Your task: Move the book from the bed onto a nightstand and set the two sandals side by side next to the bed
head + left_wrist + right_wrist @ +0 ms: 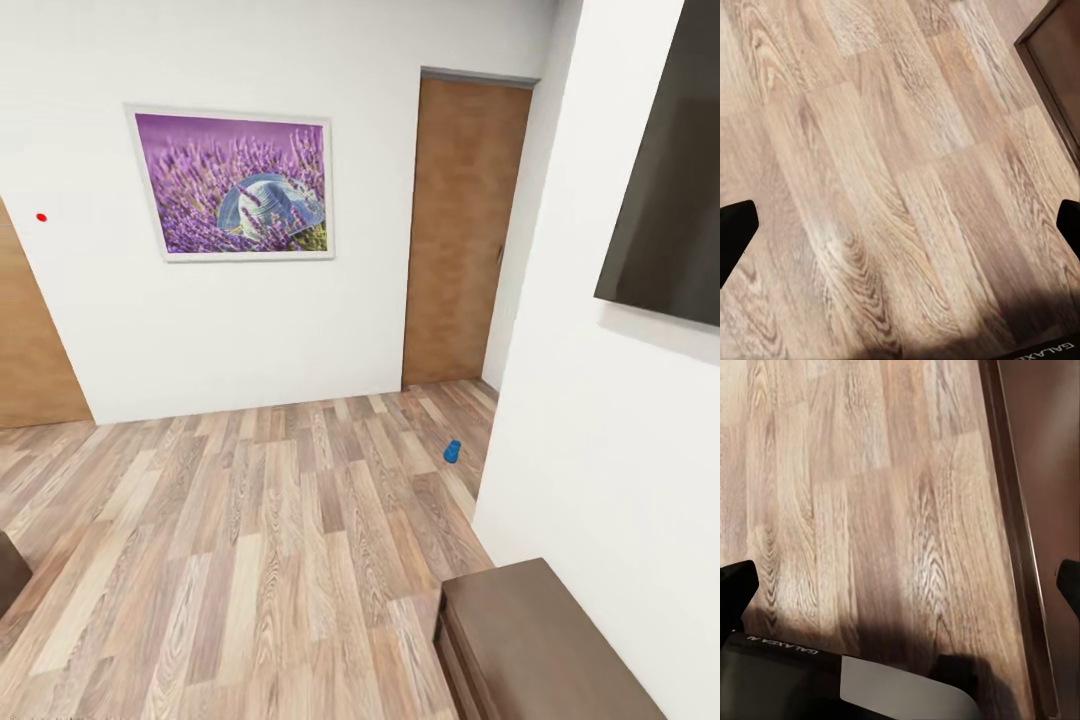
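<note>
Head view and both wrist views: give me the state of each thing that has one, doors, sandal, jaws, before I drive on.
Door: shut, straight ahead past the corner.
Second door: at the picture's left edge, partly cut off; appears shut.
Blue sandal: lying on the wood floor near the wall corner, alone.
Wall screen: dark.
Left gripper: jaws wide apart, empty, over bare floor.
Right gripper: jaws wide apart, empty.

Wood-plank floor [885, 187] between two wide-apart black fingers [735, 229].
</note>
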